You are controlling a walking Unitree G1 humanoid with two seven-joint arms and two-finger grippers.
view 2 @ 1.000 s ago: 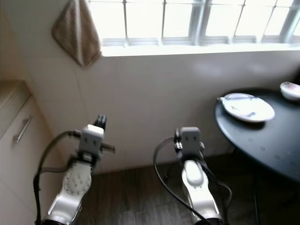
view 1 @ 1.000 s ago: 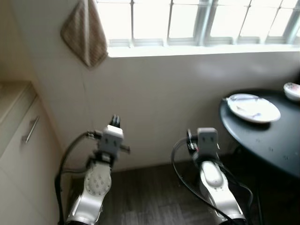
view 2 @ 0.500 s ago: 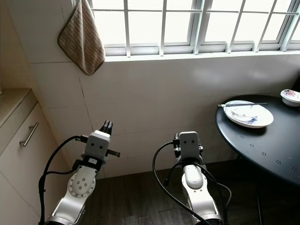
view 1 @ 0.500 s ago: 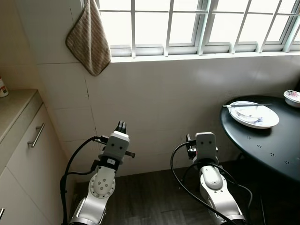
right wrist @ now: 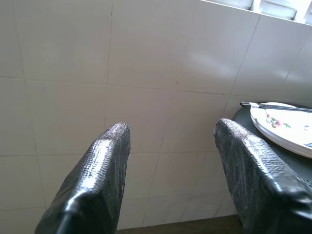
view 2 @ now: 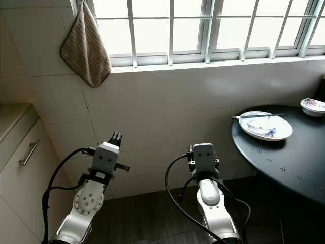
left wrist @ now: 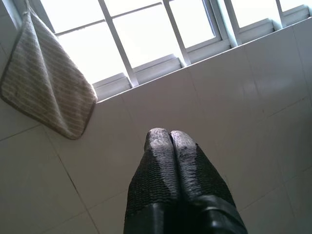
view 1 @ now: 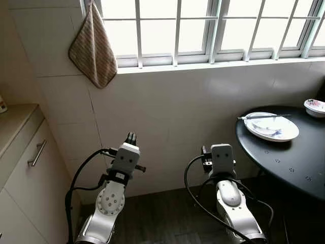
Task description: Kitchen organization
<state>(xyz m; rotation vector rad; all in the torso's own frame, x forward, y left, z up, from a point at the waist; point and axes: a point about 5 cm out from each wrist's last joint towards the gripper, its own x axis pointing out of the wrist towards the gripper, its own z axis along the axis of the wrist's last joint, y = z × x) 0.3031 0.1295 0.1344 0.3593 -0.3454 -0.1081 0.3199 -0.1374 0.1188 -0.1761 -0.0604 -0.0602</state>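
While the plate (view 1: 271, 126), chopsticks (view 1: 264, 116) and bowl (view 1: 315, 105) sit untouched on the table (view 1: 289, 162), nothing looks organized yet. Left pincer (left wrist: 169, 138) is closed and empty; right pincer (right wrist: 170, 141) is spread wide, empty, well short of the table.

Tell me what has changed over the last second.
The whole robot shifted, camera and arms together; the blur has gone and more of the window shows. Nothing was taken hold of or let go. The left tool stays shut and the right tool open, both held low before the tiled wall. The plate with chopsticks on the black table and the hanging cloth are unmoved.
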